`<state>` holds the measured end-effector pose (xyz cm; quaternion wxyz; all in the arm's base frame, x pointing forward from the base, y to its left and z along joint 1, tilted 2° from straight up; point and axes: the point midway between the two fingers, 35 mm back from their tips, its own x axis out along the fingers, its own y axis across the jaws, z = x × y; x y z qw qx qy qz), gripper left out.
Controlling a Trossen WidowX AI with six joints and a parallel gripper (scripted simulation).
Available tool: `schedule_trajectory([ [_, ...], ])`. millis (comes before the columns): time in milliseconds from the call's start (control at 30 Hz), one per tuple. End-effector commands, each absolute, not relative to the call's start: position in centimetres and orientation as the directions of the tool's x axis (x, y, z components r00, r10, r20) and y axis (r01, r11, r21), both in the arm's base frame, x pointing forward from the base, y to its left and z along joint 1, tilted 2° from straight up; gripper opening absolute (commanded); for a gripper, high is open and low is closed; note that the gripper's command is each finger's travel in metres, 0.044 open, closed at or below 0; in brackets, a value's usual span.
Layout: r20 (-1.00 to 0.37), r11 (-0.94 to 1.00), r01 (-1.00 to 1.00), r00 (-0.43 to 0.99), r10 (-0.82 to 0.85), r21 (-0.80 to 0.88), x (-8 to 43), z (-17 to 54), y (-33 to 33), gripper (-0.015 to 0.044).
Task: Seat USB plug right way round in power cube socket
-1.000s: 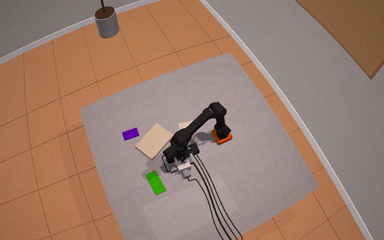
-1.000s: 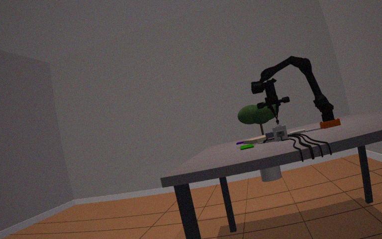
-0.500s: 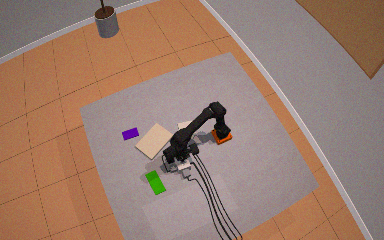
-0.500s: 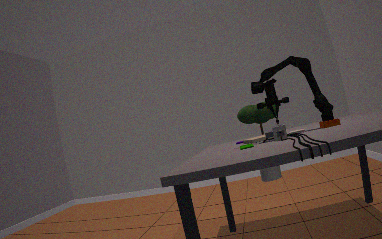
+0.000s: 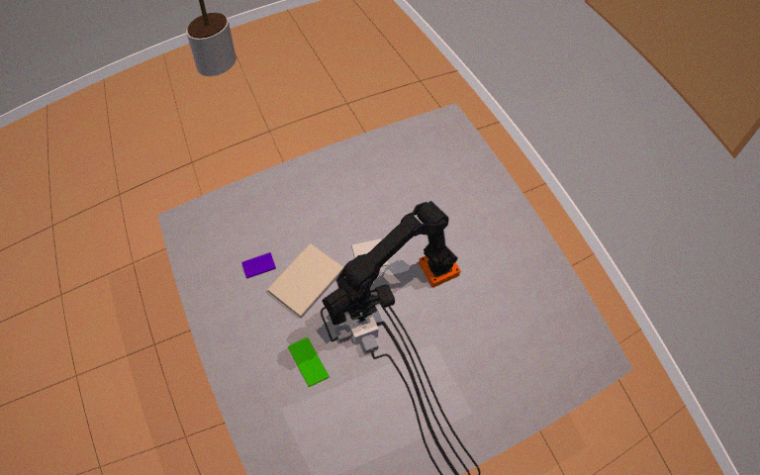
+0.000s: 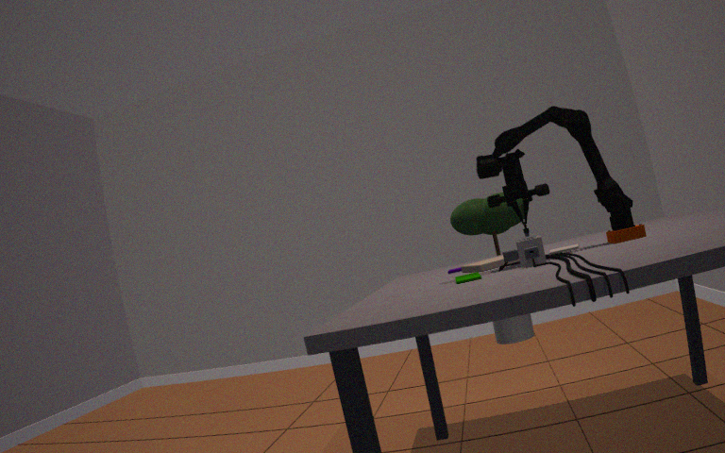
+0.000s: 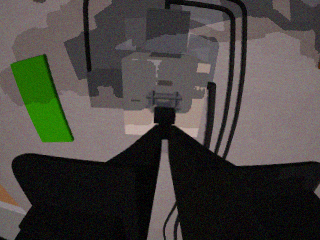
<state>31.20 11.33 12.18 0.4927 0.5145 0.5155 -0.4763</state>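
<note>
The pale power cube (image 5: 364, 327) (image 6: 531, 253) (image 7: 136, 80) stands on the table (image 5: 525, 330) (image 6: 412, 300), with plugs and cables at its sides. My gripper (image 6: 526, 226) (image 7: 164, 131) points down over the cube and is shut on the small black USB plug (image 6: 526, 232) (image 7: 164, 115). In the exterior view the plug is at the cube's top face, upright or nearly so. The plug hides the socket beneath it, so whether its tip is inside, how deep, and which way round it faces cannot be told. In the top view the arm hides the fingertips.
A green block (image 5: 308, 361) (image 6: 468, 278) (image 7: 42, 100) lies near the cube. A beige slab (image 5: 305, 279) (image 6: 481, 264), a purple block (image 5: 258, 265) (image 6: 454, 270) and a white flat piece (image 5: 365, 248) lie farther off. Black cables (image 5: 413, 376) (image 7: 232, 75) run from the cube over the table edge.
</note>
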Motion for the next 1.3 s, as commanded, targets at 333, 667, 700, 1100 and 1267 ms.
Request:
schedule_trajectory([
  [333, -0.998, 0.021, 1.0, 0.015, 0.065, 0.016, 31.18, 11.99, 11.37, 0.0],
  [667, -0.998, 0.021, 1.0, 0.015, 0.065, 0.016, 31.18, 11.87, 11.37, 0.0],
  [700, -0.998, 0.021, 1.0, 0.015, 0.065, 0.016, 31.18, 11.86, 11.37, 0.0],
  [1100, -0.998, 0.021, 1.0, 0.015, 0.065, 0.016, 31.18, 11.71, 11.37, 0.0],
  [1267, -0.998, 0.021, 1.0, 0.015, 0.065, 0.016, 31.18, 11.65, 11.37, 0.0],
])
